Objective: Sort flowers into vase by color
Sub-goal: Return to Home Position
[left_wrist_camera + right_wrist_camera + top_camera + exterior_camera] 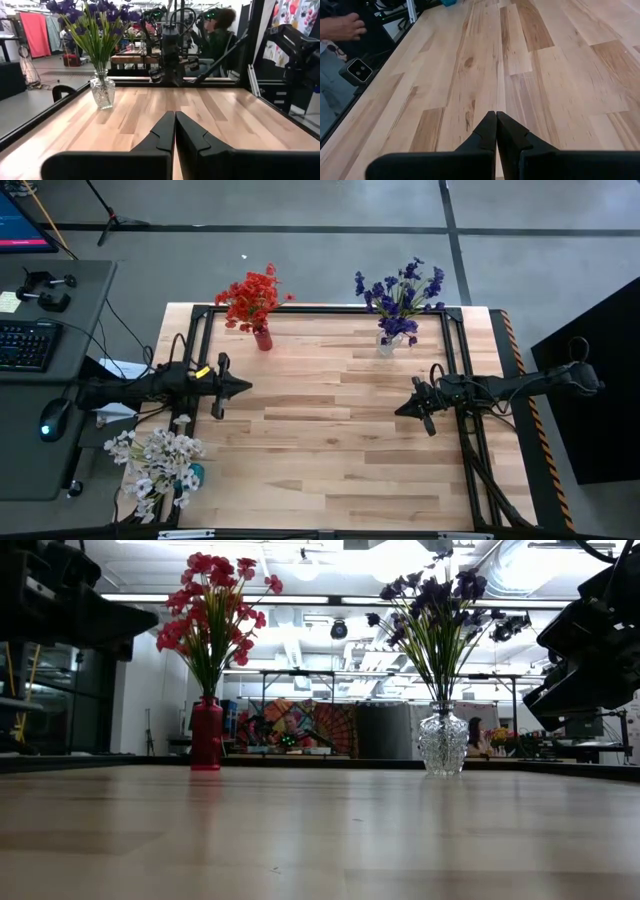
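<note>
— Where do the flowers stand?
— In three bunches, each in its own vase. The red flowers (252, 298) fill a slim red vase (263, 338) at the far edge of the table (330, 470), toward the left arm's side. The purple flowers (400, 292) sit in a cut glass vase (386, 346) along that same edge, toward the right arm's side. The two vases are well apart, and both stand upright in the low view.
— And the white ones?
— The white flowers (158, 463) are in a blue vase (194, 475) at the near left corner. Only a bit of the vase shows under the blossoms, which spread out over the table's edge. I cannot tell whether it stands straight.
— What about the arms?
— The left gripper (246, 387) hangs over the left side of the table, between the red vase and the white bunch, its two fingers pressed together on nothing. The right gripper (400, 409) is opposite, a little nearer than the glass vase, its fingers likewise tight together and holding nothing. The tips point at each other across the middle of the table.
— Anything else around?
— A black frame (466, 460) runs along the table's edges. A desk (85, 290) with a keyboard (24, 345) sits beyond the left arm. The right wrist view catches a person's hand (342, 27) off the table's edge. The left wrist view shows a person (220, 35) behind the right arm.
</note>
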Controlling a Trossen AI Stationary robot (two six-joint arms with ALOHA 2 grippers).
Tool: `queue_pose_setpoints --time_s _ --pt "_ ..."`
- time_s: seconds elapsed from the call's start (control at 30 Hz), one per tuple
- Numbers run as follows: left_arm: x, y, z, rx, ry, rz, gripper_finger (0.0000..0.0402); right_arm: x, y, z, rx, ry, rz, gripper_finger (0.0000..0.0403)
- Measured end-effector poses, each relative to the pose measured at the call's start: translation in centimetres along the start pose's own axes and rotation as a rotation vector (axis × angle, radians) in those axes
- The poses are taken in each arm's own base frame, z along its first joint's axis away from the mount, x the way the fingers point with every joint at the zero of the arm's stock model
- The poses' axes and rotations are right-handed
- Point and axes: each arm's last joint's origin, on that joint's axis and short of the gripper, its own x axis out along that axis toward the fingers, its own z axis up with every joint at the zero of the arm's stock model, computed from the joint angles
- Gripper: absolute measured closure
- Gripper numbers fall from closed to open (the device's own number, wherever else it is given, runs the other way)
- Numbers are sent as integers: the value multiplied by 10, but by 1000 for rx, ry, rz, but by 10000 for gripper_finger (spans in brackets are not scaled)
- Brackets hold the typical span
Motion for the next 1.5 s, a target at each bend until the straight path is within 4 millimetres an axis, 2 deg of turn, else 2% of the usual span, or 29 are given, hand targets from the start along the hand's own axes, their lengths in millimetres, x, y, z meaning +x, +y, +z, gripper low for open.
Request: queue_pose_setpoints --time_s 1.07,1.27,1.37,1.43,1.5 --pt "1 1 -1 -43 14 14 401 0 0 0 -1 -3 1 403" --pt "1 1 -1 -44 14 14 401 -21 7 18 -47 -282 22 403" --pt "1 1 -1 -44 14 13 401 -36 8 27 -148 -466 -33 403" --pt "1 1 -1 -43 14 13 401 -37 5 30 -210 -496 -105 403" --pt "1 1 -1 -43 17 14 401 -37 2 29 -203 -498 -194 403"
